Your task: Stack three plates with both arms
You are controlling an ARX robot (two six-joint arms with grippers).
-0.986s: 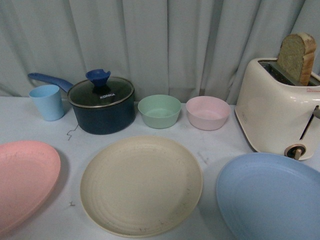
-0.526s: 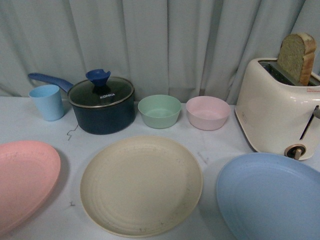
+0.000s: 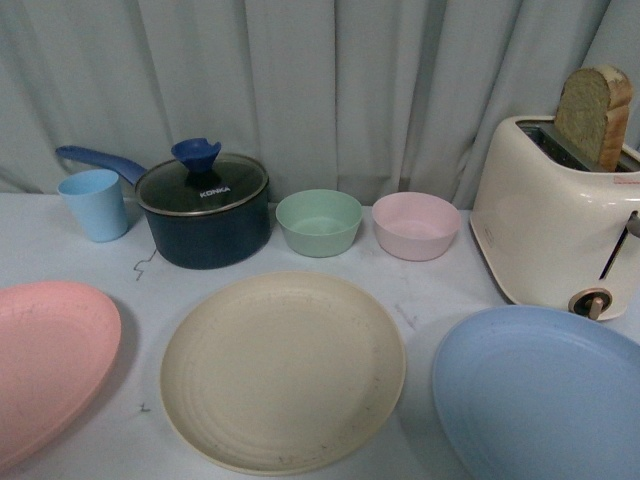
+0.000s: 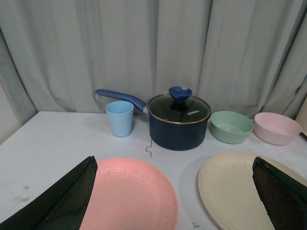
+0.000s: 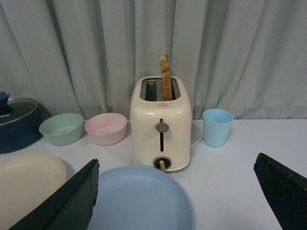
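Plates lie flat, faces up, in a row along the table's (image 3: pixel 430 290) near edge, none stacked: pink plate (image 3: pixel 50 365) left, cream plate (image 3: pixel 283 370) centre, light blue plate (image 3: pixel 540 395) right. Being round, they point no way. Now the left gripper (image 4: pixel 173 165) gapes wide, empty, and the right gripper (image 5: pixel 177 160) likewise. The front view crops the pink and blue rims.
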